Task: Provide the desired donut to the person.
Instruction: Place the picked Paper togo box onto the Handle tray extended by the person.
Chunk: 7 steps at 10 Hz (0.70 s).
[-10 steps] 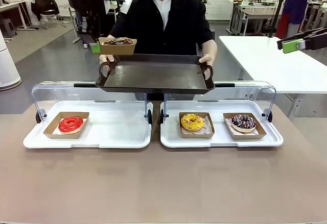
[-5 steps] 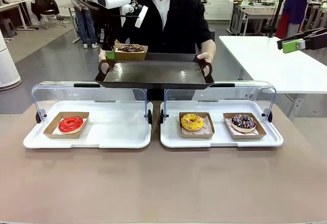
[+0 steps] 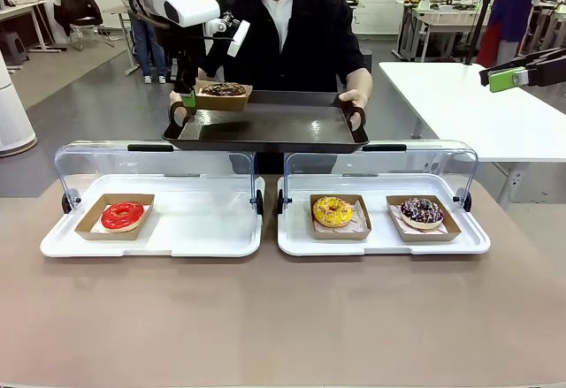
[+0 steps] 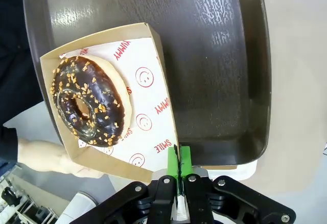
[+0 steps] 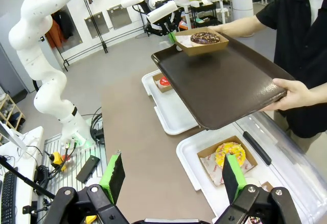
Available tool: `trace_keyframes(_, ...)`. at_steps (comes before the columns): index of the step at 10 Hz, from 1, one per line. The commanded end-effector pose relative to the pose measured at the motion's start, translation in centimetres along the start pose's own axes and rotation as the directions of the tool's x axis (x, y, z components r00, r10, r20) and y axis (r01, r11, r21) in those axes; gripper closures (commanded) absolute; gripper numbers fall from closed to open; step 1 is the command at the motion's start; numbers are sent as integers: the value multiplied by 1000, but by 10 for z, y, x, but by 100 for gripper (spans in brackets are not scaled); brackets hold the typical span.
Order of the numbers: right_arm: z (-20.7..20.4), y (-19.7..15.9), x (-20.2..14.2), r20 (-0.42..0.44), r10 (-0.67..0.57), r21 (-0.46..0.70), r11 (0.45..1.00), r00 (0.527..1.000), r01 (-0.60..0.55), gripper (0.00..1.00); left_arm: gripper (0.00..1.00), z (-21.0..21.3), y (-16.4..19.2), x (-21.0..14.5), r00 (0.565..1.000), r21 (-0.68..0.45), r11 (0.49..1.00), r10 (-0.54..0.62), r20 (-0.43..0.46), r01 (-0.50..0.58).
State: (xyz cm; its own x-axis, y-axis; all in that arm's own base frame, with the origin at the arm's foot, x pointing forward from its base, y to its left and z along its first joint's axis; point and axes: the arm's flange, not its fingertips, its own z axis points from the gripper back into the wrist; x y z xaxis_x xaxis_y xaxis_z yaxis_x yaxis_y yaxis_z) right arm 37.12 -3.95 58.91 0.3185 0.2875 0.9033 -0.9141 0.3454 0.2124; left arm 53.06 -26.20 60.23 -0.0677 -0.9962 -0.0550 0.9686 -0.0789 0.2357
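Note:
A chocolate donut with nut bits (image 3: 224,89) (image 4: 87,101) lies in a brown paper box (image 3: 221,102) (image 4: 148,112). My left gripper (image 3: 188,98) (image 4: 179,155) is shut on the box's rim. It holds the box at the far left corner of a dark tray (image 3: 265,130) (image 4: 219,55) (image 5: 225,86). Whether the box rests on the tray I cannot tell. The person (image 3: 292,34), in a black shirt, holds the tray by both handles. My right gripper (image 3: 517,77) (image 5: 173,178) hangs open at the far right, high above the table and holding nothing.
Two white serving trays with raised clear lids stand on the brown table. The left one (image 3: 203,229) holds a red donut (image 3: 122,215). The right one (image 3: 380,242) holds a yellow donut (image 3: 332,210) and a dark sprinkled donut (image 3: 422,211). A white table (image 3: 478,110) stands at the right.
My left gripper has carried the boxed chocolate donut to the right and down, to the dark tray's far left corner. The right arm has not moved.

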Motion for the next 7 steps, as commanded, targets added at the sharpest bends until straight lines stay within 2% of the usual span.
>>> trace_keyframes(1, -2, -1, 1, 30, 9, 11, 1000, 1000, -10, 0, 99, -1, 8, -1, 999, -24, 1000, -11, 43, 12)
trace_keyframes(7, -2, -1, 1, 30, 9, 11, 1000, 1000, -10, 0, 99, -17, 13, 0, 995, -138, 990, 22, 94, -9)
